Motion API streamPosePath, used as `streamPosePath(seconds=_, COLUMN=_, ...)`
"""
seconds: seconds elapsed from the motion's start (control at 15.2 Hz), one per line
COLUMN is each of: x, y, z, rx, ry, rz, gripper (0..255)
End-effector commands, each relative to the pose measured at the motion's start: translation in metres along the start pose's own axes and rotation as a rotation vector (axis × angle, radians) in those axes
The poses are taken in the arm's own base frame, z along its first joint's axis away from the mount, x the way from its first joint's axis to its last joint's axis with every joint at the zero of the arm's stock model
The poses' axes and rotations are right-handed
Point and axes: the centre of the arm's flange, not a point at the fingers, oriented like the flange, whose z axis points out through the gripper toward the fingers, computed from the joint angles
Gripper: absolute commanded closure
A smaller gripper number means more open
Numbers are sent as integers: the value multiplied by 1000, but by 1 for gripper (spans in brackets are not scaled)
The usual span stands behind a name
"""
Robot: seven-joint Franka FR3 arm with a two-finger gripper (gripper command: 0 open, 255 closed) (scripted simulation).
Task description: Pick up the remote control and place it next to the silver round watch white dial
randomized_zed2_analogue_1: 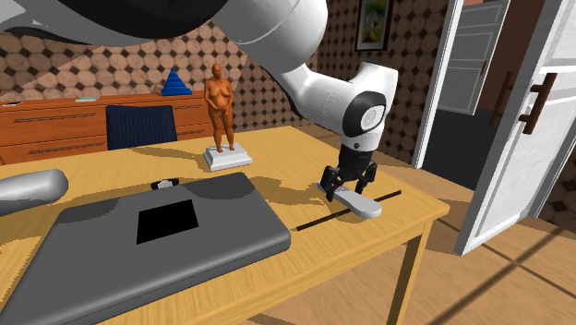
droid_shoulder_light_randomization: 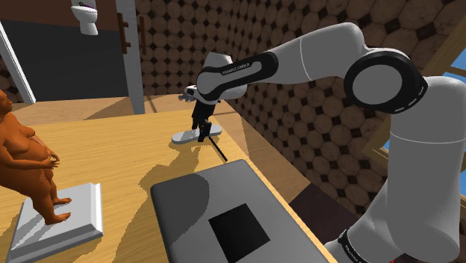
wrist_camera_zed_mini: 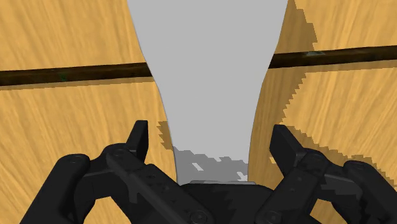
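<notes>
The remote control (droid_shoulder_light_randomization: pixel 187 137) is a plain pale grey, elongated body lying flat on the wooden table (droid_shoulder_light_randomization: pixel 112 142) near its far edge. My gripper (droid_shoulder_light_randomization: pixel 203 134) is lowered over one end of it. In the wrist view the remote (wrist_camera_zed_mini: pixel 207 76) runs away from the hand, and the open gripper (wrist_camera_zed_mini: pixel 210 143) straddles its narrow part, with small gaps between the remote and the fingers (wrist_camera_zed_mini: pixel 139 137). From the second exterior view the gripper (randomized_zed2_analogue_1: pixel 346 185) stands over the remote (randomized_zed2_analogue_1: pixel 362 203). The watch (randomized_zed2_analogue_1: pixel 166 184) is a small dark and silver thing beside the grey slab.
A thin dark rod (randomized_zed2_analogue_1: pixel 323 222) lies on the table under the remote. The grey stand top (droid_shoulder_light_randomization: pixel 224 217) with a black square fills the near side. An orange figurine (droid_shoulder_light_randomization: pixel 30 161) on a white base stands at the shoulder view's left. The table edge (randomized_zed2_analogue_1: pixel 415 231) is close to the remote.
</notes>
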Motion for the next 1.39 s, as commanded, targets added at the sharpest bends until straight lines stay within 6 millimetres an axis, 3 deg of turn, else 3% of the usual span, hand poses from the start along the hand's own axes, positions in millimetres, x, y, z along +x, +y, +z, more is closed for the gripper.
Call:
streamPosePath(seconds=0.0, x=0, y=0, z=0, rx=0, ry=0, rz=0, gripper=0)
streamPosePath(seconds=0.07, x=0, y=0, z=0, rx=0, ry=0, rz=0, gripper=0)
streamPosePath(seconds=0.13, x=0, y=0, z=0, rx=0, ry=0, rz=0, gripper=255)
streamPosePath(seconds=0.73, x=0, y=0, z=0, rx=0, ry=0, rz=0, gripper=255)
streamPosePath(seconds=1.32, x=8, y=-1, z=-47, rx=0, ry=0, rz=0, gripper=255)
